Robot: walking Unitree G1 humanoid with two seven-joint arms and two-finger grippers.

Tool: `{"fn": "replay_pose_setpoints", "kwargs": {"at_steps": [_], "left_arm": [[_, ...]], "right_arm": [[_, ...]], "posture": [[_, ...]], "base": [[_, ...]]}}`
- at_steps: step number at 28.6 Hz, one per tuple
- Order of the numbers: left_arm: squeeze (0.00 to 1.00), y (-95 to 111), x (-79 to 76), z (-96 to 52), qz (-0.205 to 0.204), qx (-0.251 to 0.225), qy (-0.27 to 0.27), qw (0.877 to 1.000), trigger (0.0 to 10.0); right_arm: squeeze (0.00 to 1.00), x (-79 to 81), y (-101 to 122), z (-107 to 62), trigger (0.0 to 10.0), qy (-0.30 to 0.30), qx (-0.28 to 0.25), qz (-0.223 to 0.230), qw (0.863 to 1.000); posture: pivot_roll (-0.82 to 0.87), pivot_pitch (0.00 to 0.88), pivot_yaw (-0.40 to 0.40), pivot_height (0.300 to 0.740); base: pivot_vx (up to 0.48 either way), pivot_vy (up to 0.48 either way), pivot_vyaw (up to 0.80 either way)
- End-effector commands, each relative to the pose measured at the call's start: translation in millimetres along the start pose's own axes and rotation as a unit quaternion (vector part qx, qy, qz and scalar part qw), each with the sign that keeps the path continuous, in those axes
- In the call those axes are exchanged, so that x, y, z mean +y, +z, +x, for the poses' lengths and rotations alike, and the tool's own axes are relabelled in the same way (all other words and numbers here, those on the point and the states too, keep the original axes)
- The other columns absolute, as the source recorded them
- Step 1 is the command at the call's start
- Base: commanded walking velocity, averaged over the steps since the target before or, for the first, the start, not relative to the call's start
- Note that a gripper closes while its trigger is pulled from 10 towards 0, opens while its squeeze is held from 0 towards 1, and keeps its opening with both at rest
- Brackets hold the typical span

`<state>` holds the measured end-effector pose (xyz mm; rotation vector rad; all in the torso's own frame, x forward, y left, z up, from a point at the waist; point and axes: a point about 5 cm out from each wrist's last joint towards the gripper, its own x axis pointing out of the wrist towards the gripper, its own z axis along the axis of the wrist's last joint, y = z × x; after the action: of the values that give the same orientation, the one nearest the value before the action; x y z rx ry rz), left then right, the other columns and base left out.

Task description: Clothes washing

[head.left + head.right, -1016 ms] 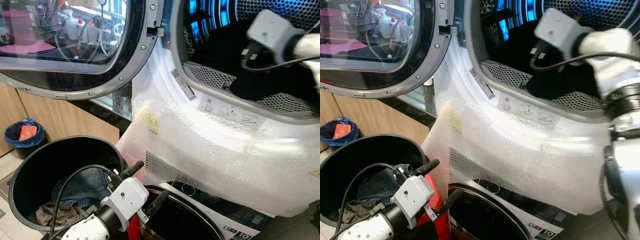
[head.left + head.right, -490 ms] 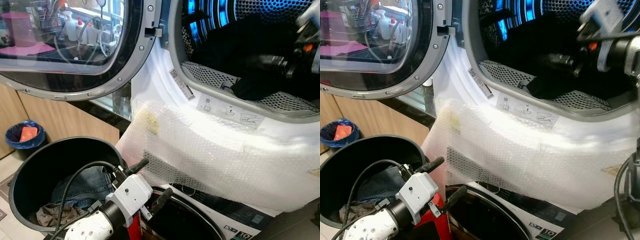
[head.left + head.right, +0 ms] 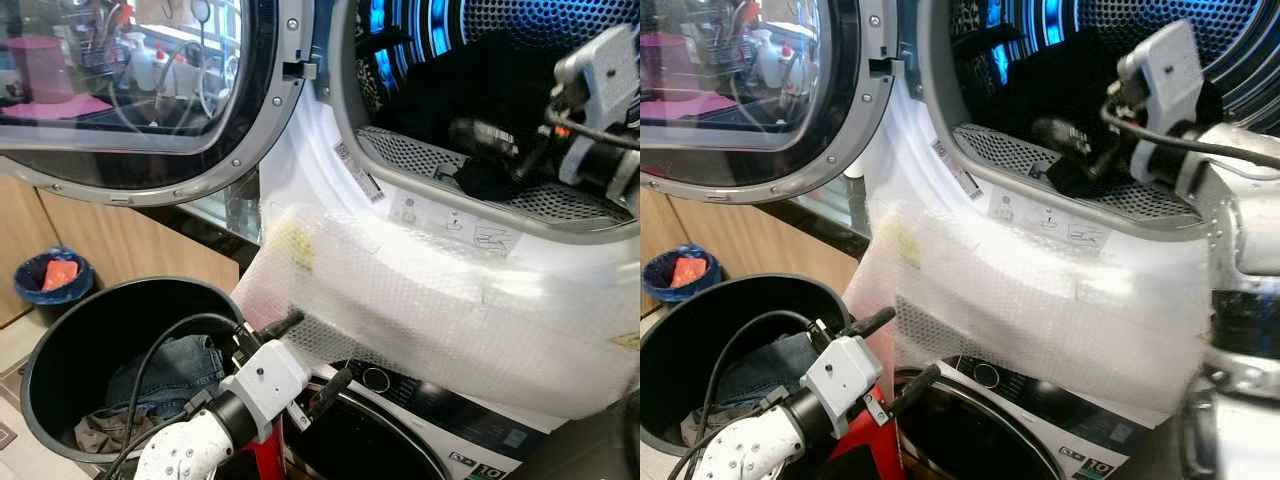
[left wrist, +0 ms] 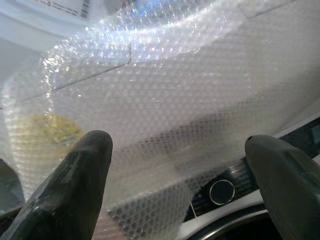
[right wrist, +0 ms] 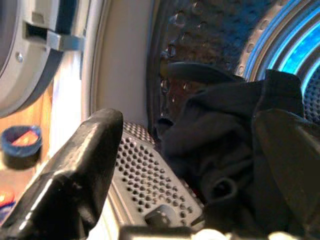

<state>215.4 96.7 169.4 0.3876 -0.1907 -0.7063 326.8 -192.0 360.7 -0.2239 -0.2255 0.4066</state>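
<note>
The washer drum (image 3: 400, 150) stands open, with a dark garment (image 5: 225, 130) heaped inside on the perforated metal. My right gripper (image 3: 478, 152) is at the drum mouth, open, its fingers (image 5: 80, 165) spread wide just short of the cloth and holding nothing. Low on the left, my left gripper (image 3: 312, 352) is open and empty in front of the bubble wrap (image 4: 165, 100). Beside it, a black bucket (image 3: 50, 340) holds blue jeans (image 3: 170, 370) and a brownish garment (image 3: 105, 428).
The round glass door (image 3: 130, 90) hangs open to the left above the bucket. Bubble wrap (image 3: 430, 310) drapes over the front below the drum. A second machine's control panel (image 3: 450, 445) sits underneath. A small blue bin (image 3: 55, 280) stands by the wooden cabinets.
My right arm has shifted a little at the drum and turned, so its gripper now sits at the mouth pointing left. The left arm has barely shifted.
</note>
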Motion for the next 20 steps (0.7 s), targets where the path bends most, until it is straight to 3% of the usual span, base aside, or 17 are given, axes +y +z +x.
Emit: {"fn": "replay_pose_setpoints", "kwargs": {"at_steps": [1, 5, 8, 9, 17, 20], "left_arm": [[0.00, -0.2, -1.0, 2.7, 0.000, -0.004, -0.010, 1.000, 10.0], [0.00, -0.9, 0.0, 3.9, 0.002, -0.006, -0.014, 1.000, 10.0], [0.00, -1.6, 1.1, 4.3, 0.004, -0.006, -0.015, 1.000, 10.0], [0.00, -2.0, 3.5, 5.6, 0.007, -0.006, -0.016, 1.000, 10.0], [0.00, 2.1, 6.6, 11.9, 0.014, -0.016, -0.017, 1.000, 10.0], [0.00, 2.6, 6.3, 11.8, 0.014, -0.016, -0.015, 1.000, 10.0]], "right_arm": [[0.00, -5.2, 3.9, -13.1, 10.0, -0.052, -0.007, 0.011, 0.999], [0.00, 7.6, -15.2, -36.8, 10.0, -0.094, 0.040, -0.013, 0.995], [0.00, 13.0, -22.2, -41.9, 10.0, -0.105, 0.065, -0.013, 0.992], [0.00, 24.9, -29.4, -45.3, 10.0, -0.118, 0.089, 0.002, 0.989], [0.00, 60.6, -56.6, -29.6, 10.0, -0.174, 0.156, 0.068, 0.970], [0.00, 63.9, -57.4, -27.1, 10.0, -0.180, 0.161, 0.079, 0.967]], "posture": [[-0.02, 0.000, -0.132, 0.740], [-0.03, 0.000, -0.117, 0.740], [-0.03, 0.000, -0.111, 0.740], [-0.04, 0.000, -0.104, 0.740], [-0.03, 0.000, -0.099, 0.740], [-0.02, 0.000, -0.106, 0.740]], "base": [[0.000, 0.000, 0.00], [0.000, 0.000, 0.00], [0.000, 0.000, 0.00], [0.000, 0.000, 0.00], [0.000, 0.000, 0.00], [0.000, 0.000, 0.00]]}}
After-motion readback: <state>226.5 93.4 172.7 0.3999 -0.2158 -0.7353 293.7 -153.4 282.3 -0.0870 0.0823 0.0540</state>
